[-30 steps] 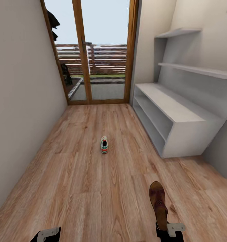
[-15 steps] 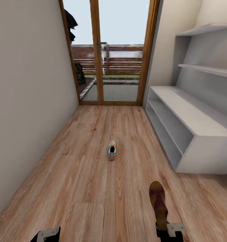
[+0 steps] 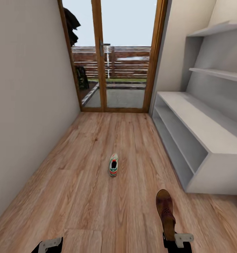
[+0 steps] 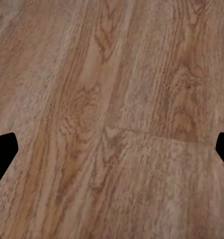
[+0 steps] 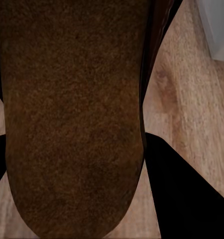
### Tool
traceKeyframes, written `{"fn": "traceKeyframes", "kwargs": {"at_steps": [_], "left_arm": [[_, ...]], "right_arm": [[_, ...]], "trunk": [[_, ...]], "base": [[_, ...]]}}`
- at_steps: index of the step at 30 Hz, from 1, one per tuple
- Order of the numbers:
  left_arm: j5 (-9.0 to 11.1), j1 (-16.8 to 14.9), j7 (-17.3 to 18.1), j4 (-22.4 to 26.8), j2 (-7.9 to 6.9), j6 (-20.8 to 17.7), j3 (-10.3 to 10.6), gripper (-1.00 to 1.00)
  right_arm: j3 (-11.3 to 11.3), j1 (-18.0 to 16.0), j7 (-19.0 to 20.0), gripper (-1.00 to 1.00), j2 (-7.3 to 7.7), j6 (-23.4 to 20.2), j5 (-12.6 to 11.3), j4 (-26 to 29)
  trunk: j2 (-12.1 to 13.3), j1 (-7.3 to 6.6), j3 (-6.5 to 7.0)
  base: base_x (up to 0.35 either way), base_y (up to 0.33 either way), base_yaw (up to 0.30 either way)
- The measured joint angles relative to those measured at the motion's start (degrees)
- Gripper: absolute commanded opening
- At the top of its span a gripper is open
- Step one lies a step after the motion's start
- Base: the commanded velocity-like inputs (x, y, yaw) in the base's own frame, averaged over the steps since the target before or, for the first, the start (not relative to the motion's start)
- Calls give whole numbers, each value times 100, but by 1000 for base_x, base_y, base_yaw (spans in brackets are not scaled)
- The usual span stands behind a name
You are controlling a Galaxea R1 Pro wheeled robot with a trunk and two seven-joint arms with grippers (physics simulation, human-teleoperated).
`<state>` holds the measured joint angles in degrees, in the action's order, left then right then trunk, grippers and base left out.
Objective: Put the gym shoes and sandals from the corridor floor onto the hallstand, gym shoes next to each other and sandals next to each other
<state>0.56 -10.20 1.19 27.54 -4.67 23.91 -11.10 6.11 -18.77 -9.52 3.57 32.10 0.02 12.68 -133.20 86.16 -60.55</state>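
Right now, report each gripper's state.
Left gripper: open, empty, above bare floor.
Right gripper: shut on sandal.

Even, soft daylight from the glass door (image 3: 114,56); shadows faint, wrist views blurry, edges stretched.

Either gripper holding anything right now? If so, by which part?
The right gripper holds a brown sandal by its heel end, toe pointing ahead. The left gripper is open over bare floor, holding nothing.
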Motion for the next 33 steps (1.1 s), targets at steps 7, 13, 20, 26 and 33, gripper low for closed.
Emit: {"fn": "traceKeyframes", "kwargs": {"at_steps": [7,13,20,26,33], "left_arm": [[0,-2,0,0,0,0,-2,100],[0,-1,0,0,0,0,-1,100],[0,-1,0,0,0,0,-2,100],[2,1,0,1,0,0,-2,100],[6,0,0,1,0,0,-3,100]], "right_arm": [[0,0,0,-100,0,0,0,0],[1,0,0,-100,-4,0,0,0],[1,0,0,-100,-6,0,6,0],[-1,0,9,-100,-6,0,6,0],[9,0,18,-100,-10,-1,3,7]], "trunk": [[0,0,0],[0,0,0],[0,0,0],[0,0,0],[0,0,0]], "base": [[310,-130,0],[310,-130,0],[313,-130,0],[322,-108,0],[337,-19,0]]}}
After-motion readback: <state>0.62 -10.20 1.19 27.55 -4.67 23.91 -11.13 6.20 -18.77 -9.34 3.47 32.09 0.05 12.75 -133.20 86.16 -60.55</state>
